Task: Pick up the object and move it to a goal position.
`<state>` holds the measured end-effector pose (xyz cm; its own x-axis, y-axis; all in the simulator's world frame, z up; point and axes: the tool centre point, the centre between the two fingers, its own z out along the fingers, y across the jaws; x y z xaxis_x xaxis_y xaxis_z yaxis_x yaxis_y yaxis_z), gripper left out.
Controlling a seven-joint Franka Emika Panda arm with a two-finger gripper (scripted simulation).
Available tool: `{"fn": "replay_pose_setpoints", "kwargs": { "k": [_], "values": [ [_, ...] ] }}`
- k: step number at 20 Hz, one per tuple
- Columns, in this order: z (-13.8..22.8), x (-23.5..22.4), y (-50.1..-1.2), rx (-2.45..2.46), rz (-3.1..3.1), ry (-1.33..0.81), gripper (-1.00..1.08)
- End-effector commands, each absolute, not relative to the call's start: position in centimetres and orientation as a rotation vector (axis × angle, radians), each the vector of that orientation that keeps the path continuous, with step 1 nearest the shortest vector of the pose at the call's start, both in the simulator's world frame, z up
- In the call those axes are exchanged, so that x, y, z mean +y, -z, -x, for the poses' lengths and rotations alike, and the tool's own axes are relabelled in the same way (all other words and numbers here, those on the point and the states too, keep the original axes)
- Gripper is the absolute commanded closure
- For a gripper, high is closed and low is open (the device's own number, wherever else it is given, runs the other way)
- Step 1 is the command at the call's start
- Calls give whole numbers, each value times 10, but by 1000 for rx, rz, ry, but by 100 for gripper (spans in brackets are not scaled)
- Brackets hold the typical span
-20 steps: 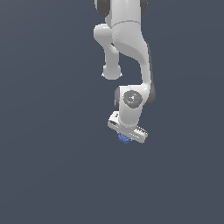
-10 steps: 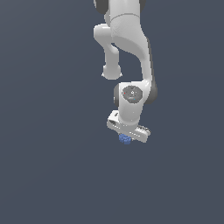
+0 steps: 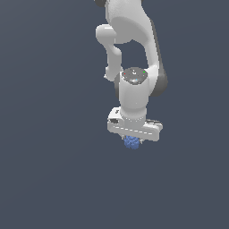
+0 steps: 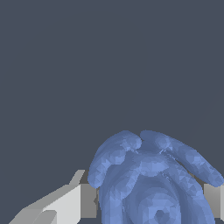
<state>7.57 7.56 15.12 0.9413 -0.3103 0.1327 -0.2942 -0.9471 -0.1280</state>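
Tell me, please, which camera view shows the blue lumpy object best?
The wrist view: there the blue object fills much of the picture, its knobbly surface is plain, and gripper fingers flank it. The exterior view shows it only as a small blue lump under the white gripper.

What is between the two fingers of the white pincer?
The small blue knobbly matte chunk sits between the pincer's fingers. The wrist view shows it filling the gap.

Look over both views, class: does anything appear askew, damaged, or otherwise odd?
Nothing stands out. The blue lumpy object sits between the fingers of the tool, which looks shut on it below the white arm. Its knobbly surface looks like its normal shape, not damage. Nothing else is visible against the plain dark background.
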Motion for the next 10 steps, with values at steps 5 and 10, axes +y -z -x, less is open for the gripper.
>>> {"fn": "replay_pose_setpoints", "kwargs": {
  "k": [5, 10],
  "values": [
    [-101, 80, -223, 267, 2936, 361, 108],
    [-113, 83, -277, 124, 2885, 449, 108]
  ]
}}
